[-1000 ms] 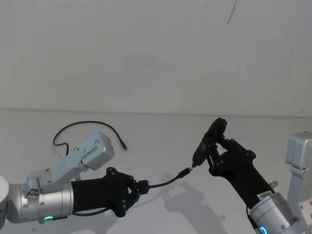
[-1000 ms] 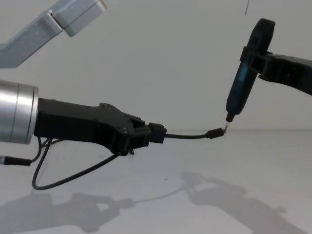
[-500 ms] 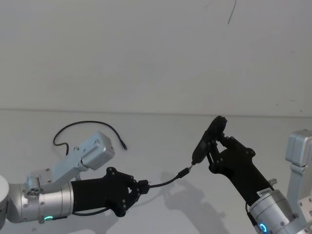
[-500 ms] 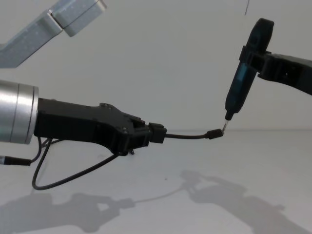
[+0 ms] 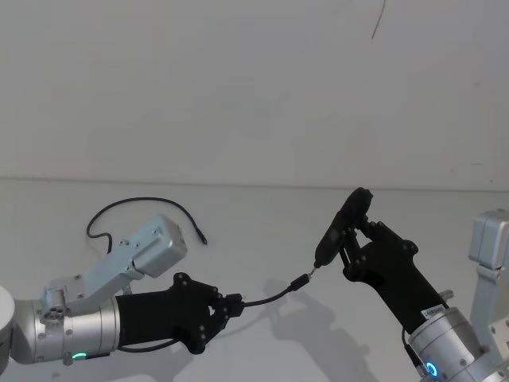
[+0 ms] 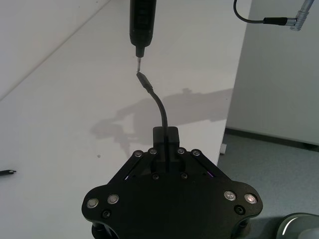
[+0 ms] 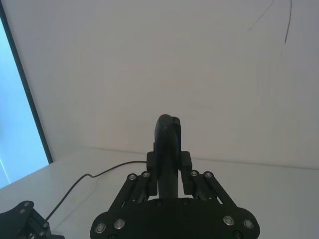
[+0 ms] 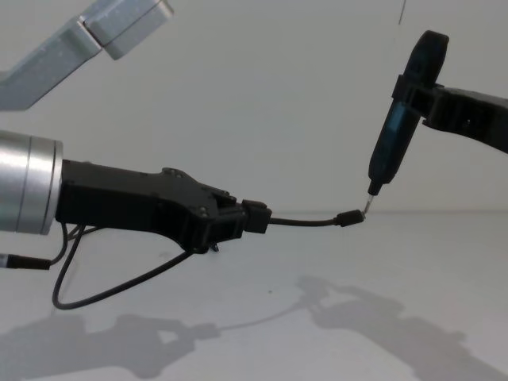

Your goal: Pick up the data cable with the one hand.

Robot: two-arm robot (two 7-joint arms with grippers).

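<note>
With your left gripper (image 8: 238, 221) clamped on the data cable (image 8: 305, 222) above the table (image 8: 413, 262), hold level while the right gripper (image 5: 354, 239), closed around the pen tool (image 8: 397, 127), meets the plug

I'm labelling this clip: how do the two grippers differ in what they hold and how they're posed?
The left gripper is shut on the data cable, reaching level; the right gripper is shut on a pen-shaped tool, held higher, tip pointing down at the cable's plug. Both are black, off the table.
</note>
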